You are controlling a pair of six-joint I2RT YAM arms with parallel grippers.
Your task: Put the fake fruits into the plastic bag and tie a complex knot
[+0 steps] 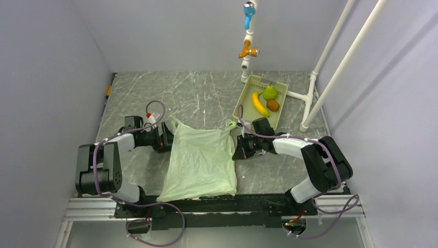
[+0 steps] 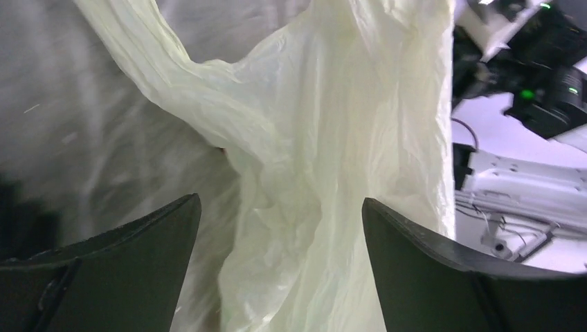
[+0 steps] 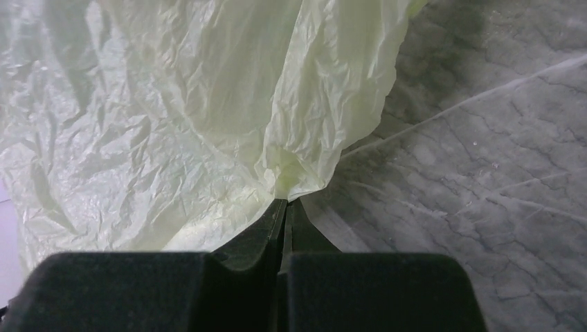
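The bag [image 1: 199, 157] billows up off the table [image 1: 196, 93]. The left pincer [image 1: 166, 138] is at its upper left edge and the right pincer [image 1: 238, 147] at its upper right. A banana [image 1: 260, 104], green fruit [image 1: 269, 92] and orange fruit [image 1: 272, 105] lie in the tray [image 1: 241, 101].

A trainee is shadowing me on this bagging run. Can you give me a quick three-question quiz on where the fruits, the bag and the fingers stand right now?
1. True or false: all three fake fruits lie in the tray.
2. Fill in: the left fingers stand ____, gripping nothing.
3. Which grips the edge of the plastic bag?
A. left fingers
B. right fingers
C. neither

Key: 1 true; 2 open; 3 B.
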